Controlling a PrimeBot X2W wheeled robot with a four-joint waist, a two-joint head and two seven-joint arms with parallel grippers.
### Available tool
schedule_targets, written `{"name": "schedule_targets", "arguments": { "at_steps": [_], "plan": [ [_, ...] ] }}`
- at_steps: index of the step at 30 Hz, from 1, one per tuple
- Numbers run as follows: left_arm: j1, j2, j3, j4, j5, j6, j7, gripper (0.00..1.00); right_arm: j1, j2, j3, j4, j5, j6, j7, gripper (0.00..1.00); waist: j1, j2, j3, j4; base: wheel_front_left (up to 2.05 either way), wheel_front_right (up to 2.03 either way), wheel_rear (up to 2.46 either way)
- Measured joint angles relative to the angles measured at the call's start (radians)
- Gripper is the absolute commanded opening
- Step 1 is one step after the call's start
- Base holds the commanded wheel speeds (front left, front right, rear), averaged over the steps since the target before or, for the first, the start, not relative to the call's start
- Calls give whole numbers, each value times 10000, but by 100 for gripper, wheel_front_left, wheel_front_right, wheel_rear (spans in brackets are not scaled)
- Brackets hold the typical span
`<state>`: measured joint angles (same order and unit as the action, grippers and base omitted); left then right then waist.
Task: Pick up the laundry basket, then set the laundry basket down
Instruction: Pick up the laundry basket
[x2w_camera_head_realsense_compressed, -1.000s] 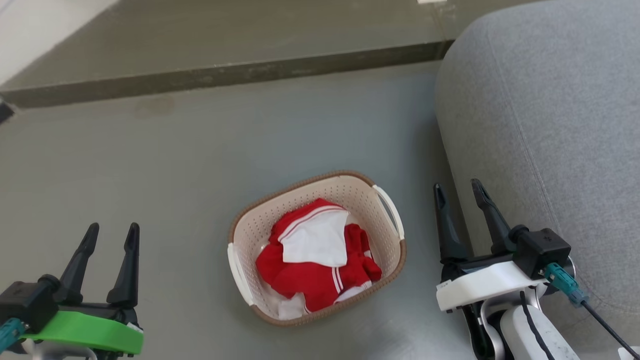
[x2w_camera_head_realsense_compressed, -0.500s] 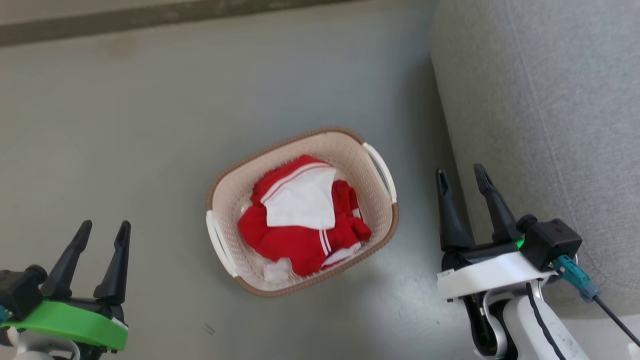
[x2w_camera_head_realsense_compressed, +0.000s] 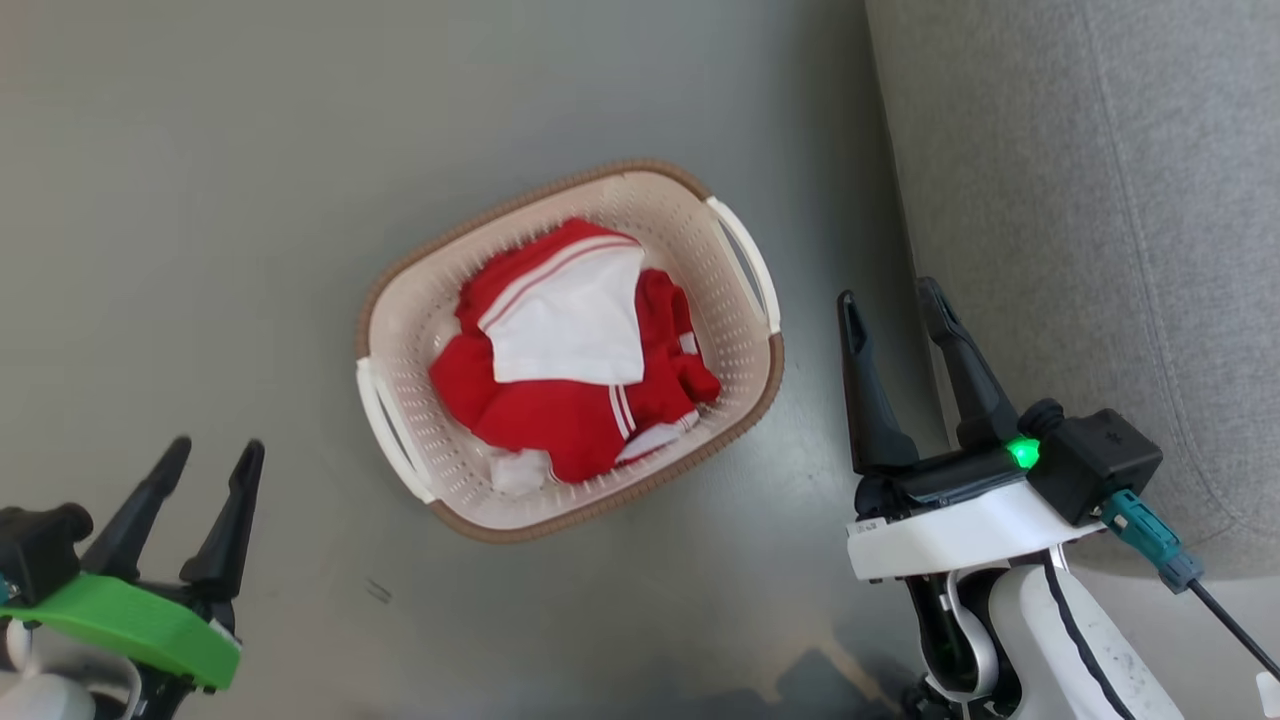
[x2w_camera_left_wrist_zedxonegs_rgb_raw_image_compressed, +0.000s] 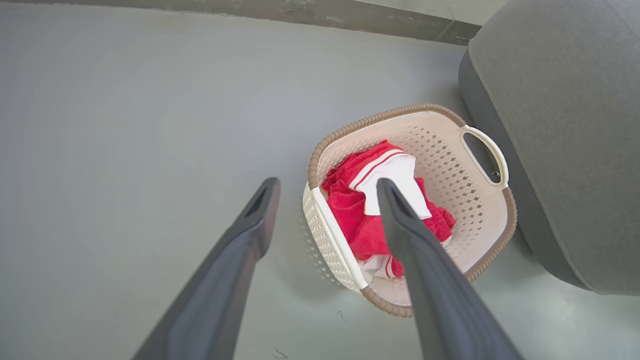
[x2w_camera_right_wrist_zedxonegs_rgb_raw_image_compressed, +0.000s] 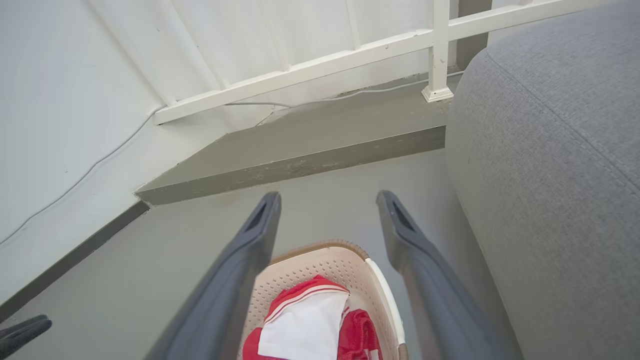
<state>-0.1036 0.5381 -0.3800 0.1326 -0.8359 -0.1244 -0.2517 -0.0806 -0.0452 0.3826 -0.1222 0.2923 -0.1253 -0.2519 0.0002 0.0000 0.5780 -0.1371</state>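
Step in hand: approach before the grasp, nothing lifted yet. The laundry basket (x2w_camera_head_realsense_compressed: 410, 315) sits on the floor (x2w_camera_head_realsense_compressed: 200, 200) in the middle of the head view. Its long axis runs 8 to 2 o'clock, and red and white clothes (x2w_camera_head_realsense_compressed: 560, 400) are heaped inside.

The left gripper (x2w_camera_head_realsense_compressed: 217, 448) is at 8 o'clock from the basket, well apart from it. Its fingers are spread wide and hold nothing. The right gripper (x2w_camera_head_realsense_compressed: 888, 292) is at 4 o'clock, near the rim but not touching, also spread and empty.

There are two white handles, the left handle (x2w_camera_head_realsense_compressed: 388, 430) at the 8 o'clock end and the right handle (x2w_camera_head_realsense_compressed: 750, 262) at the 2 o'clock end.

Next move, my read: each gripper drops to the handle on its own side and closes, both together so the basket lifts level. In the left wrist view the near handle lies between the two fingers, so that side looks lined up. The right side likely needs a shift toward 9 o'clock.

Room: there is bare floor from 9 through 12 o'clock, plenty open. It is tight at 3 o'clock, where the grey sofa (x2w_camera_head_realsense_compressed: 1100, 250) stands just beside the right handle. The gap is narrow and the right gripper works inside it, so it may brush the sofa. A raised step (x2w_camera_right_wrist_zedxonegs_rgb_raw_image_compressed: 310, 140) lies beyond 12 o'clock, well apart.
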Motion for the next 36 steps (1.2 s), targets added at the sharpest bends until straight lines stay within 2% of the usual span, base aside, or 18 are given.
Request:
{"name": "schedule_targets", "arguments": {
  "at_steps": [11, 23, 36],
  "plan": [
    [-906, 842, -995, 495, -1350, 0, 73, 100, -193, 0, 219, -612, 144, -2, -19, 100, -1, 0, 1272, -494, 0, 0, 0],
    [-1671, 1534, -1774, 823, -2109, 0, 359, 100, -344, 4, 646, -1045, 359, -2, -27, 100, -1, 0, 2315, -1119, 0, 0, 0],
    [-2010, 1929, -2316, 1097, -3423, 0, 849, 100, -332, 12, 846, -1361, 608, -2, -27, 100, -1, 0, 2989, -1909, 0, 0, 0]
  ]
}}
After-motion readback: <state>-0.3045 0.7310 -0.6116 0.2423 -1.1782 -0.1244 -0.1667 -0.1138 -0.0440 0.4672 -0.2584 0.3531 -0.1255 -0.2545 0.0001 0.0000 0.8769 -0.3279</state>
